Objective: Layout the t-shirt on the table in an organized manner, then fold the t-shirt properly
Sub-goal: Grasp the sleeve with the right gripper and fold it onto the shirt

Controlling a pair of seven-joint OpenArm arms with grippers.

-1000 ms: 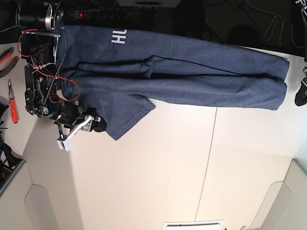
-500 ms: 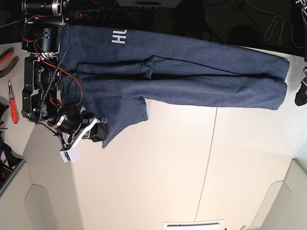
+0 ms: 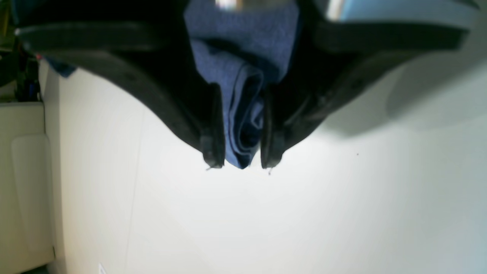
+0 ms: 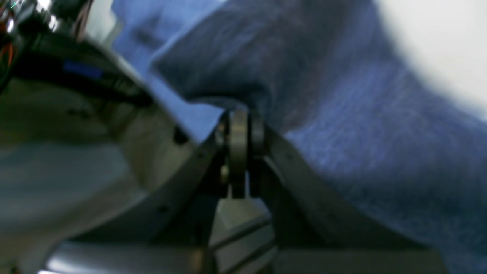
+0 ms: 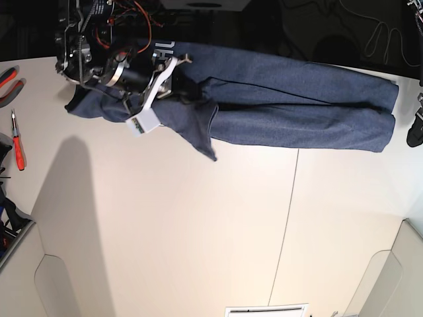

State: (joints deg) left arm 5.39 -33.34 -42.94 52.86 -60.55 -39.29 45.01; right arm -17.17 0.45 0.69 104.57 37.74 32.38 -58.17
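In the left wrist view we see the left gripper (image 3: 242, 161) hovering empty, with a bunched fold of the t-shirt (image 3: 243, 114) beyond it; the navy cloth shows through the gap between the two black fingers (image 3: 211, 144), which sit partway apart, with the pale table (image 3: 266, 220) behind.

In the right wrist view, which is blurred, our right gripper (image 4: 239, 125) has its jaws brought together, tips pressed at a ridge of blue cloth (image 4: 342, 125). We read this as a pinch on the fabric, though the blur hides how much cloth lies between the tips.

In the base view the right gripper (image 5: 173, 79) sits on the shirt's left portion, near the white lettering, with a flap of cloth hanging toward us below it. The t-shirt (image 5: 297, 109) stretches as a long band across the far edge of the table (image 5: 198, 251), reaching the right side, where only a dark part of the left arm (image 5: 416, 129) shows at the frame edge.

We count one t-shirt, one table with one dark seam (image 5: 285, 224), two arms, and red-handled tools (image 5: 16, 142) at the left edge.
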